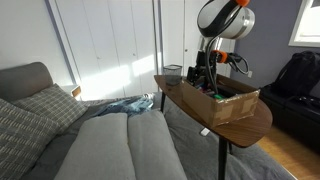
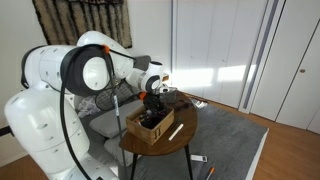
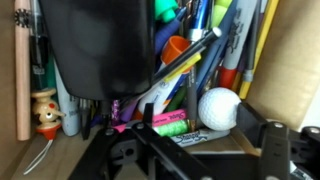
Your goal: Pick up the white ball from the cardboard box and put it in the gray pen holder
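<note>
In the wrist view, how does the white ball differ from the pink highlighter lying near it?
The white ball is round, while the pink highlighter is long and slim. The ball is plain white and the highlighter is bright pink. The ball sits towards the cardboard wall on the right, and the highlighter lies nearer the middle. Both lie loose among the pens.

matt brown cardboard box (image 1: pixel 226 101), smooth round wooden table top (image 1: pixel 250 126) with a soft sheen, dimpled white ball (image 3: pixel 218 107) of matt plastic look, glossy coloured plastic pens (image 3: pixel 232 45), dark wire-mesh pen holder (image 3: pixel 100 45), woven grey cloth sofa cushions (image 1: pixel 130 146), glossy white plastic robot arm shell (image 2: pixel 45 80)
</note>
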`<action>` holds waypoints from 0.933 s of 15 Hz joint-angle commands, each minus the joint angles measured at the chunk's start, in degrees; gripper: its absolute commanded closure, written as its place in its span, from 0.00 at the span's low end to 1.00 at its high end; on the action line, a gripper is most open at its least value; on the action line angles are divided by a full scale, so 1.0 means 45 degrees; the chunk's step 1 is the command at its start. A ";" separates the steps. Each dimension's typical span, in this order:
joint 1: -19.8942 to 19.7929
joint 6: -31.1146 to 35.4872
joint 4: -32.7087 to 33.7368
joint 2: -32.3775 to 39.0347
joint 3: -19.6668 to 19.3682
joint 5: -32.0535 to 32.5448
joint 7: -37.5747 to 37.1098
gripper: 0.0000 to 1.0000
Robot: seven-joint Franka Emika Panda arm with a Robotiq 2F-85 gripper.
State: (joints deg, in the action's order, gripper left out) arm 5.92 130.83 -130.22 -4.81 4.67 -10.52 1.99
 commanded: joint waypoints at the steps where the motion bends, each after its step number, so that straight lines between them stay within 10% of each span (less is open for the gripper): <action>1: 0.0023 0.1244 -0.0461 0.0087 -0.0066 -0.0780 0.1027 0.30; 14: 0.0166 0.1052 -0.0713 -0.0728 -0.0027 -0.2925 0.1847 0.15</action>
State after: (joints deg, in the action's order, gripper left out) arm 6.20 136.90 -131.95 -5.42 4.62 -21.45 12.72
